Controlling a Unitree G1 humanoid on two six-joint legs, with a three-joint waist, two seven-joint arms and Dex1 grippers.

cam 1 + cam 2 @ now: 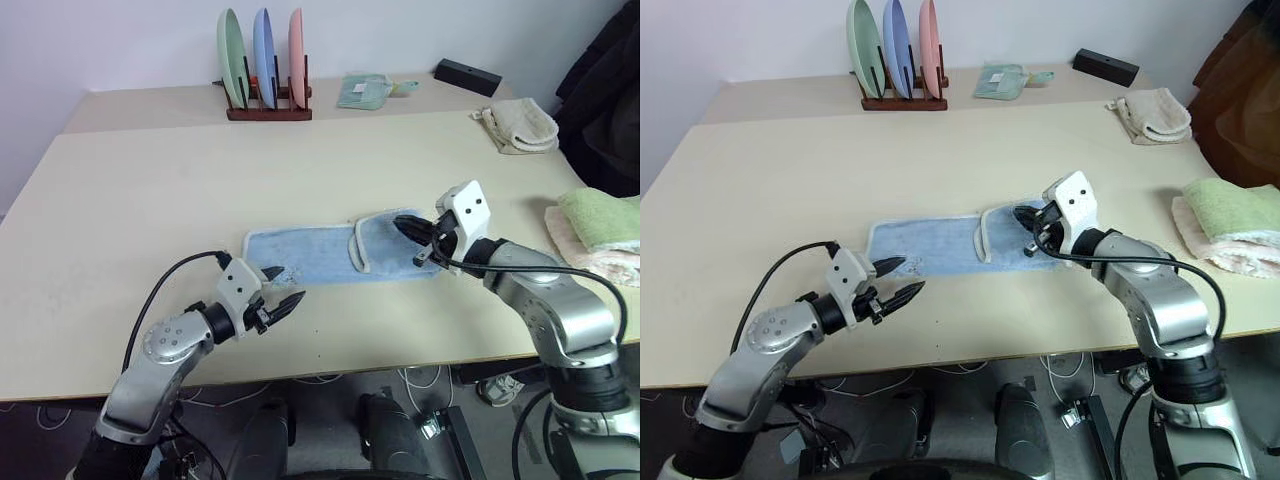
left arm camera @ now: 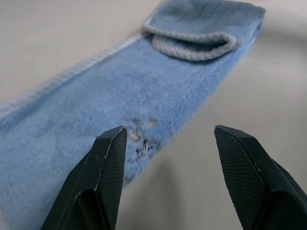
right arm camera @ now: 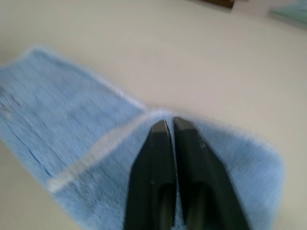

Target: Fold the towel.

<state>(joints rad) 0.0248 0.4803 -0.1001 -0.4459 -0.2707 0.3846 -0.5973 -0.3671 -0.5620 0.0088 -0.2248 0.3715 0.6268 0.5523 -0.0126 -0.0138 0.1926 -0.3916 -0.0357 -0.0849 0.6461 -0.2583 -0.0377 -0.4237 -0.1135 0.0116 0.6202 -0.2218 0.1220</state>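
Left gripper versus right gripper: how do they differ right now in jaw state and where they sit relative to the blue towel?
The left gripper has its jaws open; the right gripper has its jaws shut, with nothing visibly held. The left gripper sits at the near edge of the towel, by its flat unfolded end; the right gripper sits over the end where the flap is folded back. Both point inward toward the towel, low over the table.
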